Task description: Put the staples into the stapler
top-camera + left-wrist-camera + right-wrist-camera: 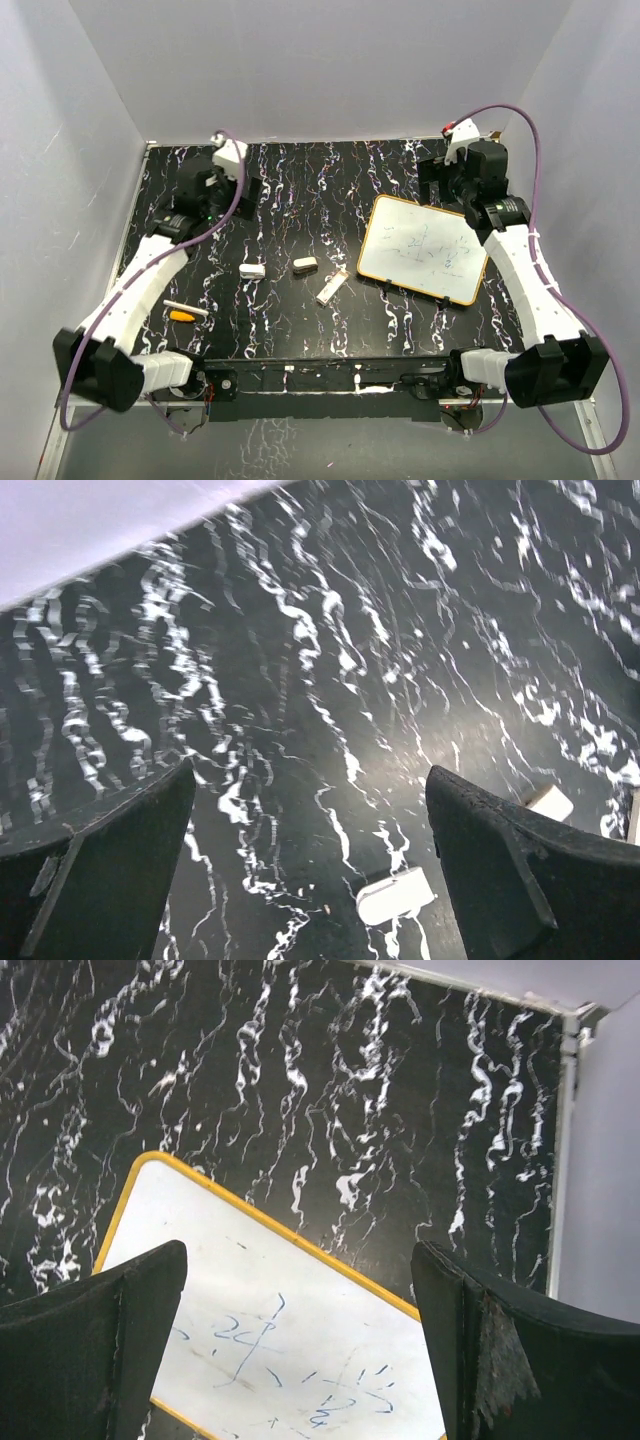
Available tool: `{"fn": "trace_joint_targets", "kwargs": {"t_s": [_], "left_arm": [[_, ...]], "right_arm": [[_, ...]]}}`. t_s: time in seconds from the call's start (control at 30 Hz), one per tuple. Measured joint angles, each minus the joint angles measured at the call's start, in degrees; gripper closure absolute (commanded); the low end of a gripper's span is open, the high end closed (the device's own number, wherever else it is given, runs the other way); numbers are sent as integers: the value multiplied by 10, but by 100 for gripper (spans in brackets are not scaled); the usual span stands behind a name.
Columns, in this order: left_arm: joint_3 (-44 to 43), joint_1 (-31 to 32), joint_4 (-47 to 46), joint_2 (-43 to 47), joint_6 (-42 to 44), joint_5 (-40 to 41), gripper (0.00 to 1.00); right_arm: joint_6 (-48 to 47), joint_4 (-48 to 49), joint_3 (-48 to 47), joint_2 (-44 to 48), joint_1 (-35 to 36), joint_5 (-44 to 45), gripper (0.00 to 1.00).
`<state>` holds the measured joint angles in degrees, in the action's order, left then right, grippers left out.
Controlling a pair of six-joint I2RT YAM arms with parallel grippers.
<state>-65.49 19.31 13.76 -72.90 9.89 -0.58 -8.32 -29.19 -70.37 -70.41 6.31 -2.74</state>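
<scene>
Staples (305, 264): pale oblong, mid-table, long axis roughly left-right; angled white stapler (332, 288) just right
Left gripper (312, 870): jaws released, empty; nearer arm; staples lie nearward, rightward of it
Right gripper (300, 1345): released, empty; over whiteboard (270, 1290)
Surface: black marbled table (300, 190); plain white walls beyond

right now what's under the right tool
The right tool, open, looks down on a corner of the orange-framed whiteboard, blue scribbles on it, lying on the black marbled table. Anything beneath the board is hidden.
</scene>
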Motion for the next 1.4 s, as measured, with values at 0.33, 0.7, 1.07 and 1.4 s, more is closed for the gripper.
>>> {"fn": "trace_joint_targets", "kwargs": {"t_s": [0.33, 0.7, 1.07, 1.4], "left_arm": [[41, -37, -12, 196, -42, 26, 3], [37, -85, 30, 248, -45, 65, 3], [-5, -88, 58, 200, -44, 102, 3], [-20, -88, 80, 190, -59, 83, 3]], "right_arm": [[-7, 24, -3, 160, -1, 12, 1], [-5, 24, -4, 206, -37, -15, 1], [11, 3, -7, 197, -63, -17, 1], [16, -9, -17, 185, -91, -19, 1]]}}
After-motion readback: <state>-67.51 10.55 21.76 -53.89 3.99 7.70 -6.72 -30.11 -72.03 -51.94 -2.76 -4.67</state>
